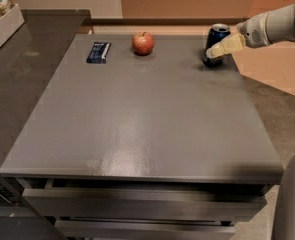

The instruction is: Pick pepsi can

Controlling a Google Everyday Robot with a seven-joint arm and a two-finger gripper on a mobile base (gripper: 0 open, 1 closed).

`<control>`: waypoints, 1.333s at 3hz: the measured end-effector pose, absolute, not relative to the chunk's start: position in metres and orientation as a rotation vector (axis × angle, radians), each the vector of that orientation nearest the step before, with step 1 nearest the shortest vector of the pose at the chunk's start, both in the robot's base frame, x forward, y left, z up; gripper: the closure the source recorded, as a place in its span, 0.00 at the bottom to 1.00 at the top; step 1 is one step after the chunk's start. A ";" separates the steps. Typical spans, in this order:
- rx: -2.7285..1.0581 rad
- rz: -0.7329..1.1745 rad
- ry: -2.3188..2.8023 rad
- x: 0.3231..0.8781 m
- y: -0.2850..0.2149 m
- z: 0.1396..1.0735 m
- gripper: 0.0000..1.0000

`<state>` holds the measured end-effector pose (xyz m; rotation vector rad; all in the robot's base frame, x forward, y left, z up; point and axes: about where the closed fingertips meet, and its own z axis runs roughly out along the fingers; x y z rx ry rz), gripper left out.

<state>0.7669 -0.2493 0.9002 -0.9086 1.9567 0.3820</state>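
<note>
Fingers (223,47) against pepsi can (218,33) (front side)

Smooth grey table top (137,124), satin, with a soft sheen toward the front edge. Glossy metal on the pepsi can (218,33), silver at the rim, dark blue below. Matt, tan, rubbery-looking gripper (213,53) right against the can at the table's far right corner. Pale smooth plastic shell on the arm (277,26). Waxy red skin on the apple (143,43); shiny dark blue wrapper on the packet (98,52).
</note>
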 end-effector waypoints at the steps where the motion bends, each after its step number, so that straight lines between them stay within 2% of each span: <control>1: -0.922 0.395 1.970 0.772 -0.243 0.896 0.17; 4: -0.975 0.403 1.959 0.764 -0.234 0.911 0.88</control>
